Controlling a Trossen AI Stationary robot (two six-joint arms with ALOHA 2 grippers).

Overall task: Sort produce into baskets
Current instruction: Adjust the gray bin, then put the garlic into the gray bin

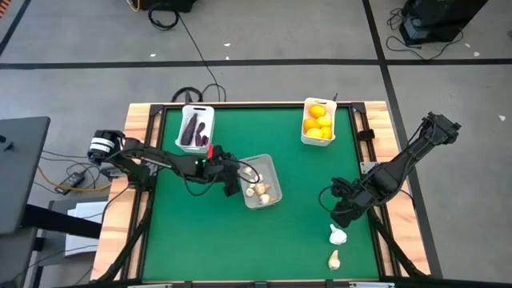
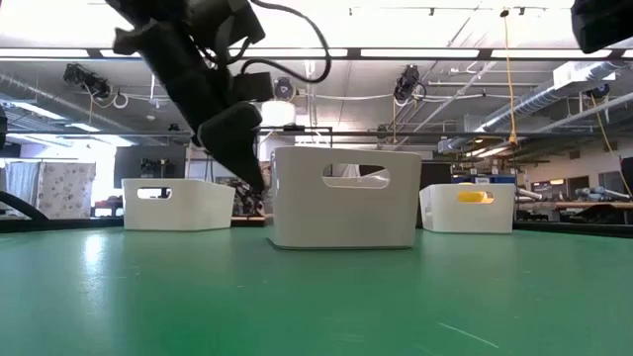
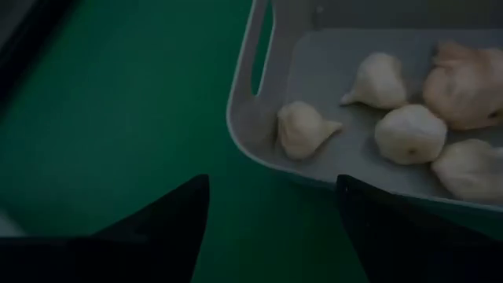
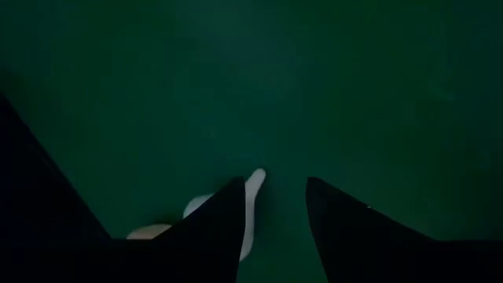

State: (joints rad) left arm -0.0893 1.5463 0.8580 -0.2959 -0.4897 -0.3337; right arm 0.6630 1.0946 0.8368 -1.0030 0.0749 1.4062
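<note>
Three white baskets stand on the green table. The far-left basket (image 1: 194, 128) holds purple vegetables. The far-right basket (image 1: 318, 122) holds yellow citrus (image 1: 318, 120). The middle basket (image 1: 260, 180) holds several garlic bulbs (image 3: 409, 134). My left gripper (image 1: 232, 180) is open and empty beside the middle basket's left wall (image 3: 259, 134). Two garlic bulbs (image 1: 338, 235) (image 1: 334, 258) lie on the table near the right front. My right gripper (image 1: 342, 214) is open, just on the far side of the nearer bulb, which shows partly behind one finger (image 4: 253, 189).
In the low view the left arm (image 2: 223, 119) hangs in front of the gap between the left basket (image 2: 178, 205) and the middle basket (image 2: 344, 198). The citrus basket (image 2: 467, 208) stands to the right. Bare green mat lies at the table's near left (image 1: 200, 240).
</note>
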